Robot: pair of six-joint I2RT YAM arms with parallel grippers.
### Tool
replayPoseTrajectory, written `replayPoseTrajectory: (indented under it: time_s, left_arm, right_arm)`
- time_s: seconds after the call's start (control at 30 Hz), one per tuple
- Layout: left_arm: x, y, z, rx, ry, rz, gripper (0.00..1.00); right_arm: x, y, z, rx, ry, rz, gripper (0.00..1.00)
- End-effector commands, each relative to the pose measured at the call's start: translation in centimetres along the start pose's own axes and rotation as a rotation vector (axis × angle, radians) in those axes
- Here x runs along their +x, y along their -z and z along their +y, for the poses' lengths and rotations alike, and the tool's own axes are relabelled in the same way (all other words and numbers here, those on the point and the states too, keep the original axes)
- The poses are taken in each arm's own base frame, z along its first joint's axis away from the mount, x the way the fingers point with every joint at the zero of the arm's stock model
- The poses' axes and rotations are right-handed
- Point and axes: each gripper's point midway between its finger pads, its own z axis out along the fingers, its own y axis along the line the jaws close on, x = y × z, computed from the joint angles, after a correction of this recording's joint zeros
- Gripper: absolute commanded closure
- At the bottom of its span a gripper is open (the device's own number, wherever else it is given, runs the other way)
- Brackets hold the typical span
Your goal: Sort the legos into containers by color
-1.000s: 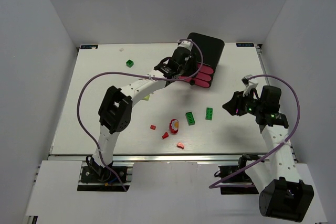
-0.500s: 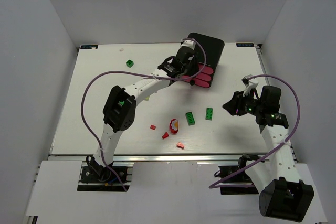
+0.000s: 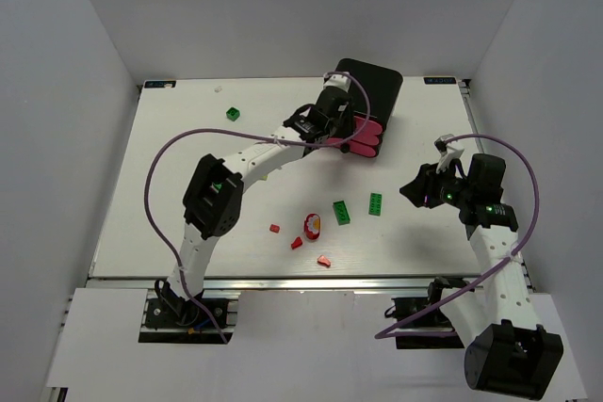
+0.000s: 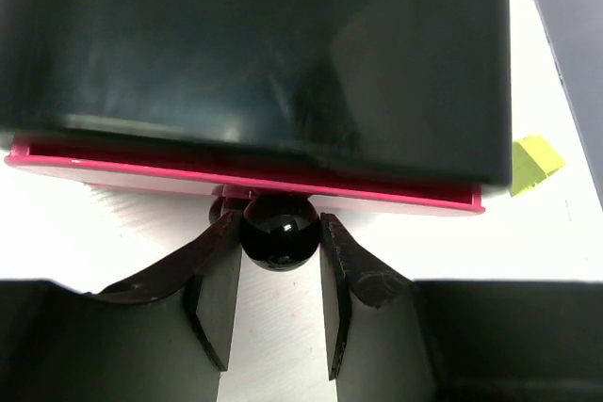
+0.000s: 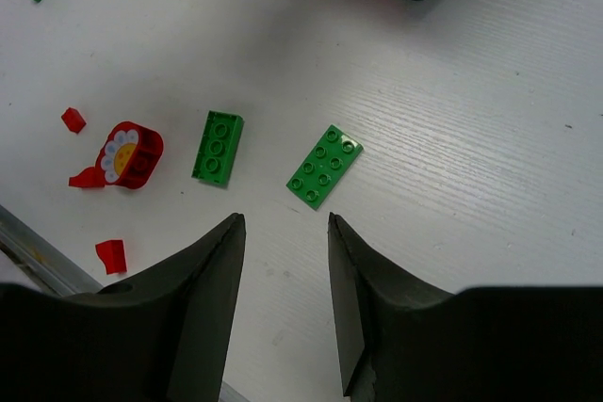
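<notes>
Slippage is my first worry. The left pincer has its fingers either side of the round black knob on one pink drawer of the black cabinet. They sit right up against it, but I cannot tell whether they actually pinch it. That knob is glossy and ball-shaped, so a loose hold would likely pop off on the pull.

Worse, I judge the whole cabinet could drag across the tabletop instead of the drawer sliding out, since nothing braces it. The right pincer hangs well apart from it, jaws spread and empty, over the green plates. A shifting cabinet might also shove the lime block beside its corner. The legos I can see all lie loose on the tabletop, with the red bits nearest me.
</notes>
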Motion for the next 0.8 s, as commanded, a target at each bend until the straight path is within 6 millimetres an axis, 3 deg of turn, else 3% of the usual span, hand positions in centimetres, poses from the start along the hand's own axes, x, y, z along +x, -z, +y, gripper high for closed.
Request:
replayPoseTrajectory:
  time_s: [0.0,0.03,0.13,0.17,0.37,0.47,0.5,0.57,0.63,0.77]
  left_arm:
    - [-0.6,3.6,-0.2,0.011,-0.021,-0.013,0.77]
    - [-1.6,4.9,-1.1,0.039,-0.019,-0.046,0.77]
    - [-0.6,5.9,-0.4,0.040,-0.030,-0.031,0.77]
    - [-1.2,6.9,-0.5,0.049,-0.028,-0.045,0.77]
    - [0.2,7.7,0.4,0.050,-0.034,-0.031,0.76]
    - [0.3,7.7,0.2,0.059,-0.038,-0.028,0.55]
    - [0.4,7.6,0.2,0.064,-0.040,-0.025,0.40]
    - [0.3,7.5,0.0,0.070,-0.042,-0.029,0.29]
    - [0.1,7.7,-0.2,0.081,-0.041,-0.031,0.20]
    - [-0.6,8.7,-0.6,0.102,-0.044,-0.042,0.17]
  right_arm:
    - [-1.5,0.5,0.1,0.005,0.031,-0.045,0.54]
    - [-1.6,0.5,0.2,0.004,0.033,-0.047,0.54]
    - [-1.4,0.4,0.2,0.000,0.029,-0.043,0.54]
    - [-1.4,0.4,0.2,-0.001,0.029,-0.041,0.54]
    - [-1.2,0.3,0.0,0.000,0.029,-0.037,0.53]
    - [-1.1,0.2,0.2,-0.011,0.034,-0.034,0.47]
    - [-1.1,0.3,0.4,-0.027,0.037,-0.032,0.44]
    - [-0.8,0.2,0.8,-0.051,0.051,-0.023,0.34]
    - [-0.8,0.3,1.4,-0.092,0.082,-0.023,0.21]
    - [-0.3,0.4,2.5,-0.166,0.116,-0.015,0.12]
